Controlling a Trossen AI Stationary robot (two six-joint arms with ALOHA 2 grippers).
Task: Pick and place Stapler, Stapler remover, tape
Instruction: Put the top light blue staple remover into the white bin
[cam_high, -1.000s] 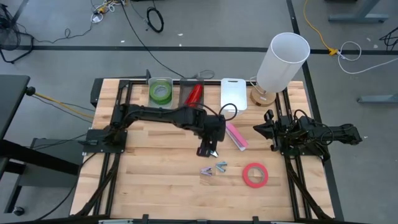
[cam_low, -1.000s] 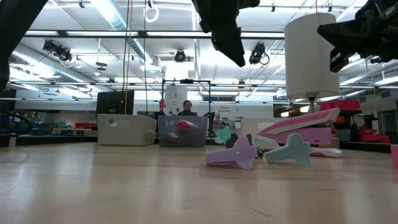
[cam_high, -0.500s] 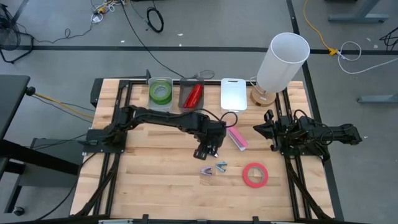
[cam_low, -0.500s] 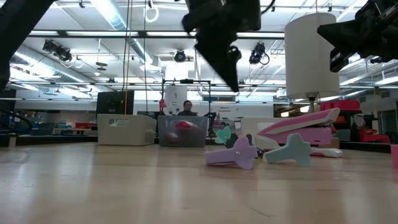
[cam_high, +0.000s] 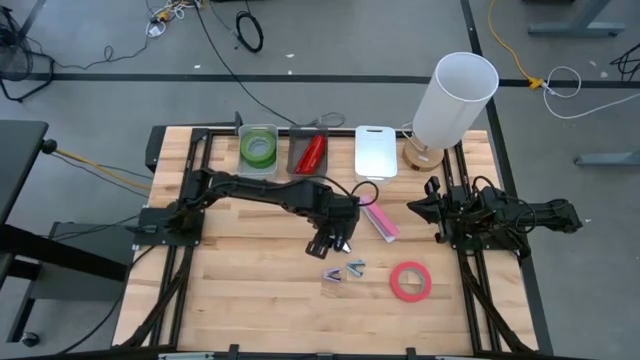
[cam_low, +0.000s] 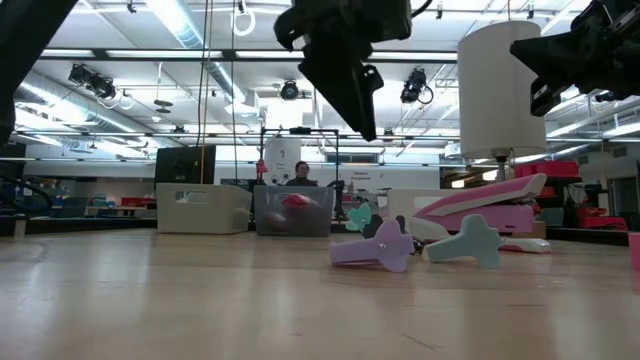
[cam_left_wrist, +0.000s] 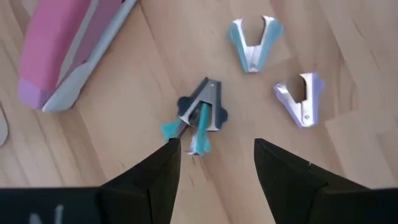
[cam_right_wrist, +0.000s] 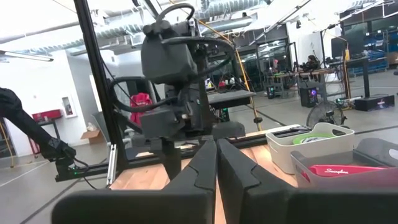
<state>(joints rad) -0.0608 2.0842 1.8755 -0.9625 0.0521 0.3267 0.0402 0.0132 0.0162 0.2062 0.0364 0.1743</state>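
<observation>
**Inspector:** High view, containers first.

**Assistant:** Along the table's (cam_high: 250, 290) far edge, a clear bin (cam_high: 258, 148) holds green tape (cam_high: 258, 151); the next bin (cam_high: 309, 152) holds a red stapler (cam_high: 312, 151). A white bin (cam_high: 375, 150) and a lamp (cam_high: 452, 100) stand beside them.

**Inspector:** Task items?

**Assistant:** The pink stapler (cam_high: 380, 219) lies mid-table, long axis diagonal. Two removers (cam_high: 343, 270) lie nearer the front, red tape (cam_high: 410, 281) flat to their right. The left gripper (cam_high: 331, 240) hovers beside the stapler, fingers apart, empty. The right gripper (cam_high: 424, 208) waits at the right edge, closed on nothing.

**Inspector:** Low view?

**Assistant:** Purple remover (cam_low: 372, 247) and teal remover (cam_low: 465, 241) rest on the wood, stapler (cam_low: 478, 207) behind them. A person sits in the workshop beyond.

**Inspector:** Left wrist?

**Assistant:** A third remover (cam_left_wrist: 198, 116) lies just ahead of the open fingers (cam_left_wrist: 155, 177), jaws pointing toward them.

**Inspector:** Right wrist?

**Assistant:** Fingers (cam_right_wrist: 200, 165) pressed together.
</observation>
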